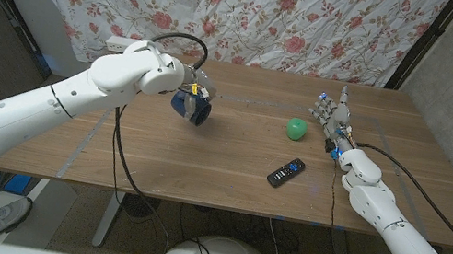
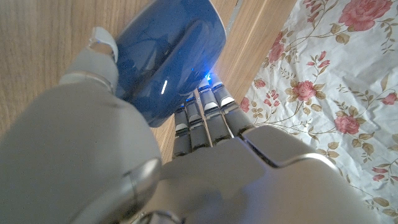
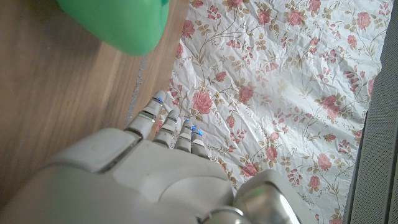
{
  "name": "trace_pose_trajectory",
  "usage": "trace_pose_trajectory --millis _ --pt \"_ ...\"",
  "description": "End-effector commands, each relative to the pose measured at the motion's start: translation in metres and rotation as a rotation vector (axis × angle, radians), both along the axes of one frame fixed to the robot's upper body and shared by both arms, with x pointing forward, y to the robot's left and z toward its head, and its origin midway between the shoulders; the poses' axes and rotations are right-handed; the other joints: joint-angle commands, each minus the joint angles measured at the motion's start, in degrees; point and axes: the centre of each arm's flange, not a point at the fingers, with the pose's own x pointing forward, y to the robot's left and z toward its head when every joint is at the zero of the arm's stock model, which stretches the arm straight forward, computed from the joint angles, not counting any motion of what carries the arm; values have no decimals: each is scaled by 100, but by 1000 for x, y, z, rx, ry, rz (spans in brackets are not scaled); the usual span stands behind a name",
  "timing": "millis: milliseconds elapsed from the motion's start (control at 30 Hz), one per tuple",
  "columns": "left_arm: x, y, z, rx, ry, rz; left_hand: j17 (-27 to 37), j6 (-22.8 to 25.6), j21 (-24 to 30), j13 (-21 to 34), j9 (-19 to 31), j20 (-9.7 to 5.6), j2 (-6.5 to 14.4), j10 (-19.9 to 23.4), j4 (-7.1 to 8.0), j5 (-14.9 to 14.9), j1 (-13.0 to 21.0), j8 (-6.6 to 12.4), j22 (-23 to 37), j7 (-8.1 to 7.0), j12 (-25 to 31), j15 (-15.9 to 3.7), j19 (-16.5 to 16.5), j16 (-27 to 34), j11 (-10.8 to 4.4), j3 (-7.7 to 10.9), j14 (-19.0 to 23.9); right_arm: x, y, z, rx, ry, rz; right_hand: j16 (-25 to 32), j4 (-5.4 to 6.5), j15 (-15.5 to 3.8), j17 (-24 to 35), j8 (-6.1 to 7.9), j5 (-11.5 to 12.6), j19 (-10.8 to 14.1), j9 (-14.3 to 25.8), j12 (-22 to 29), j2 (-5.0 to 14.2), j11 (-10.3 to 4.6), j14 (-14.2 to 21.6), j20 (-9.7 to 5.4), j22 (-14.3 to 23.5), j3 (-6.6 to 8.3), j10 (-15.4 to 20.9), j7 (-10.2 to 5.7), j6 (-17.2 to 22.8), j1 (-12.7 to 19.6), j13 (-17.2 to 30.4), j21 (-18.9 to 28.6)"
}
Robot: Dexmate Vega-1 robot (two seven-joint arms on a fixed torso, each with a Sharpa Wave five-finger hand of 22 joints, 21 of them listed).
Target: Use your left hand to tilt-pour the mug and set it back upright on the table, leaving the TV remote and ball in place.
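Note:
My left hand [image 1: 185, 85] grips a blue mug [image 1: 192, 107] and holds it tilted on its side above the table's left middle. In the left wrist view the mug [image 2: 171, 59] sits between the thumb and the fingers [image 2: 202, 121]. A green ball [image 1: 298, 129] lies right of centre on the wooden table [image 1: 228, 169]. The black TV remote [image 1: 286, 172] lies nearer the front, below the ball. My right hand [image 1: 332, 116] stands with fingers apart just right of the ball, holding nothing. The right wrist view has the ball [image 3: 121, 22] close beyond that hand [image 3: 155, 168].
A floral curtain [image 1: 256, 11] hangs behind the table. A white power strip [image 1: 120, 43] lies at the far left corner. A black cable [image 1: 117, 140] loops down from my left arm across the table's left side.

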Motion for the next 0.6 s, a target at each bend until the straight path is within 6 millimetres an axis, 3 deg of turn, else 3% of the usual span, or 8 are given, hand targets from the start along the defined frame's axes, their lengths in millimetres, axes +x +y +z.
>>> trace_pose_trajectory --millis 33,100,600 --pt "-2 -2 -6 83 -22 36 34 539 27 1148 10 34 1217 852 55 23 -209 1324 11 -216 96 -738 34 10 -732 100 321 0 0 0 0 0 0 49 16 -28 10 4 40 18 16 9 295 -17 45 1 9 -15 20 -4 48 24 12 52" --pt "-1 -2 -8 87 -5 5 30 543 27 1155 5 36 1221 848 52 25 -218 1325 11 -227 93 -741 32 0 -672 106 327 0 0 0 0 0 0 48 16 -24 10 3 40 18 16 8 295 -17 43 2 9 -15 18 -5 46 24 12 52" --pt "3 5 -10 115 -34 48 44 605 39 1179 -11 37 1254 867 44 28 -236 1346 11 -228 94 -752 57 1 -666 120 369 0 0 0 0 0 0 49 16 -26 10 3 42 17 16 12 297 -17 45 2 9 -20 29 -1 45 25 12 51"
